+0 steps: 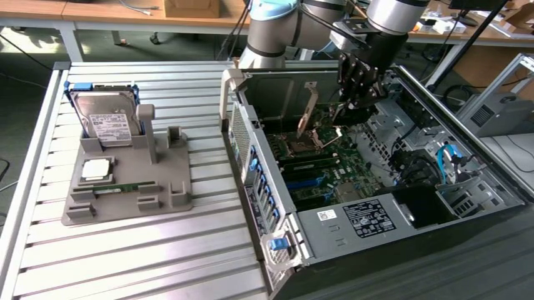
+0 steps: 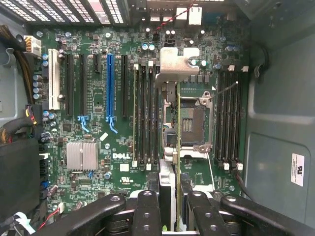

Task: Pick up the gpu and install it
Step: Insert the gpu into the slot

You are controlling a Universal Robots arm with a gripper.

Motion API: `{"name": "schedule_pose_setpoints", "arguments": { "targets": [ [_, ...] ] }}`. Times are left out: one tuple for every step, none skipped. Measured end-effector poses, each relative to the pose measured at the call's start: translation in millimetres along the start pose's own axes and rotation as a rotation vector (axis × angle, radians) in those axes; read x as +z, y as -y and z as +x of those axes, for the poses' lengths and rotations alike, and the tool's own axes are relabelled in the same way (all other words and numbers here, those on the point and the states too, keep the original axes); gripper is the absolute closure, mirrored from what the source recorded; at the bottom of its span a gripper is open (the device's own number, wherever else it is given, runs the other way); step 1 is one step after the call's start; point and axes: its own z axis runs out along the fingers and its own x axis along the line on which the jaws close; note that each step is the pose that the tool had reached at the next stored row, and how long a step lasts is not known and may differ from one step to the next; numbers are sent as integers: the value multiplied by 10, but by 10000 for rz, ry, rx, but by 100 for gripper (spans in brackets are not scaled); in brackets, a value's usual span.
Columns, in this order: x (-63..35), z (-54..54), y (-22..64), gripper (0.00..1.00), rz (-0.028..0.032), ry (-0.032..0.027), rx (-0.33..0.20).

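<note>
My gripper (image 1: 349,107) is inside the open computer case (image 1: 351,219), above the motherboard (image 1: 321,172). It is shut on the gpu (image 1: 312,105), which hangs on edge with its metal end bracket pointing toward the case's back wall. In the wrist view the gpu (image 2: 175,66) runs edge-on between my two black fingers (image 2: 147,211), over the CPU socket (image 2: 193,123) and the memory slots. The blue expansion slot (image 2: 109,86) lies off to one side of the card and holds nothing.
On the slatted table at the exterior view's left, a grey fixture (image 1: 125,187) holds a silver hard drive (image 1: 107,122), a CPU chip (image 1: 96,169) and a green memory stick (image 1: 121,186). Case walls, a drive cage and cables (image 1: 446,159) surround the motherboard.
</note>
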Motion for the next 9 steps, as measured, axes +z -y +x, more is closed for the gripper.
{"name": "schedule_pose_setpoints", "arguments": {
  "targets": [
    [1,1,0,73,1,3,0],
    [1,4,0,73,1,3,0],
    [0,8,0,73,0,-1,0],
    [0,11,0,73,0,0,0],
    [0,13,0,73,0,1,0],
    [0,14,0,73,0,0,0],
    [0,16,0,73,0,0,0],
    [0,18,0,73,0,1,0],
    [0,20,0,73,0,0,0]
  ]
}}
